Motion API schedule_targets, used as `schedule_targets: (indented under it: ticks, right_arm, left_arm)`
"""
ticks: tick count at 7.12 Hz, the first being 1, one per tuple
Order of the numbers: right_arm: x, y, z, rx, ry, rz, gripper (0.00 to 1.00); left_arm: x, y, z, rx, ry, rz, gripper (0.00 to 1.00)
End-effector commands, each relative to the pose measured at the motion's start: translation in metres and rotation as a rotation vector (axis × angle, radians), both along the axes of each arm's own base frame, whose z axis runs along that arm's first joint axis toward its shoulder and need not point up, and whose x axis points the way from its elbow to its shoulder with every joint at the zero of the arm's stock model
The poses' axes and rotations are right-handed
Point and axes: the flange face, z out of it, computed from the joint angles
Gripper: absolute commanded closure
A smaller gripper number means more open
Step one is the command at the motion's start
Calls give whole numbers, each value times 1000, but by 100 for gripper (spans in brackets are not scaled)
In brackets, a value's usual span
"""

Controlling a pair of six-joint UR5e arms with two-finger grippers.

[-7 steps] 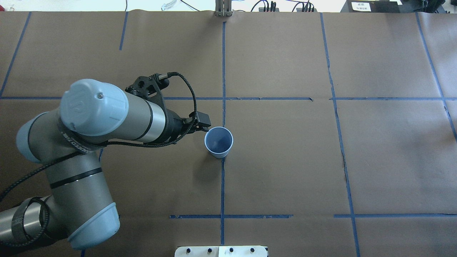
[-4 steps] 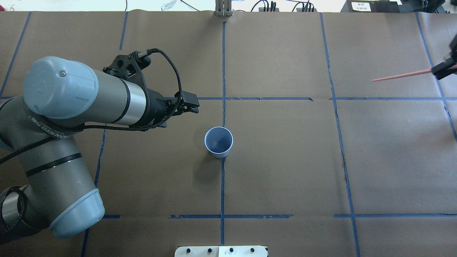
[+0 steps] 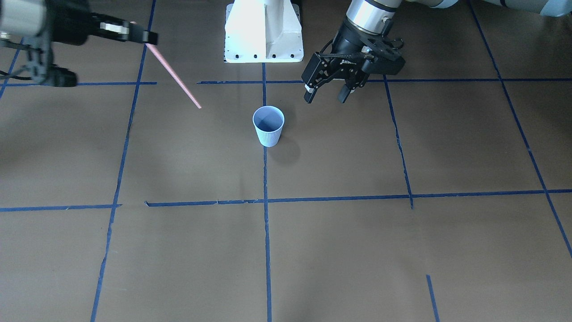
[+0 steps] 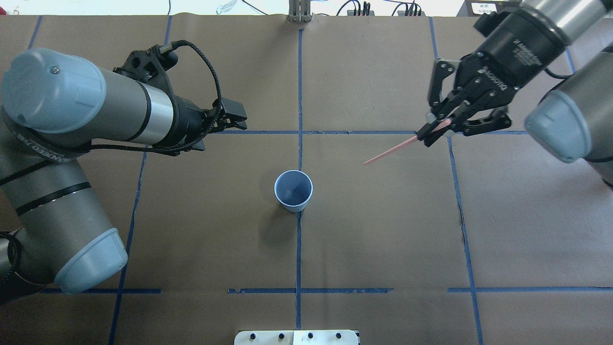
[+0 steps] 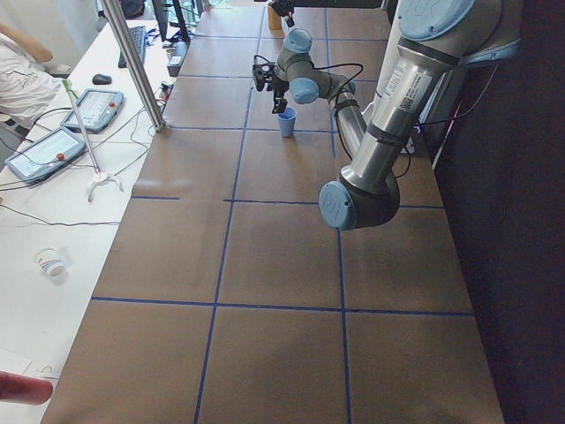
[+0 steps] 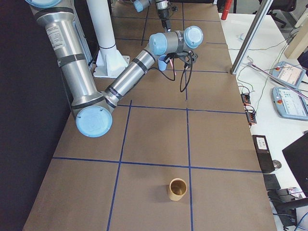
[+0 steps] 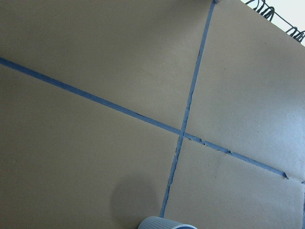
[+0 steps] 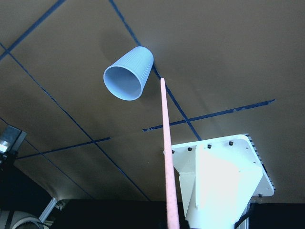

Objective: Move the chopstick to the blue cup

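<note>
The right pincer (image 4: 427, 135), only just entering at the far right edge of the surface (image 4: 373, 230) a moment earlier, is now reaching well in toward the middle, pinching the chopstick (image 4: 392, 151) by one end. The left pincer (image 3: 325, 95), close beside the blue cup (image 4: 293, 190) a second ago, is now hanging well back from it, on the side opposite the right pincer. The cup is standing where it stood, upright on a blue tape line (image 4: 299, 249).

The front-facing camera is showing what the overhead cannot: the left pincer's fingers spread wide (from above they are seen nearly edge-on). The right wrist camera is looking along the stick's length, with the cup's open mouth just past the tip in that view. The right-end camera is catching a tan cup (image 6: 177, 189) at its near end of the surface.

The chopstick is hanging in the air. Its long axis is running out from the right pincer's fingertips toward the cup, the free tip ahead of the pincer and short of the rim.
</note>
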Motion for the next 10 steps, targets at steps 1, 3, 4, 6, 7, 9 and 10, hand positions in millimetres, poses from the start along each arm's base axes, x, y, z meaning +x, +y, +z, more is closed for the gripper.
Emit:
schedule_targets:
  ticks: [1,3,4,6,7,9,10]
  right_arm:
    - [-71,-18,-40,17,-10,-77,95]
    - [-106,-34,-51,33,-17,-105,95]
    - [-124,-27,-53,68,-3,-106,95]
    - [-161,-22,-34,52,35,-137,94]
    - [-174,-23,-27,56,64,-131,91]
    - [-210,-35,-10,99,50,-137,1]
    - [-210,-34,-11,121,59,-112,0]
  left_arm:
    - [-34,-24,18,-27,-16,-21,0]
    - [-49,-30,35,0,-50,14,0]
    - [-49,-30,38,-3,-53,14,0]
    - [-51,-28,35,-1,-46,12,0]
    - [-51,-28,35,-1,-46,12,0]
    - [-53,-25,39,-4,-55,16,0]
    - [-62,-27,53,9,-80,61,0]
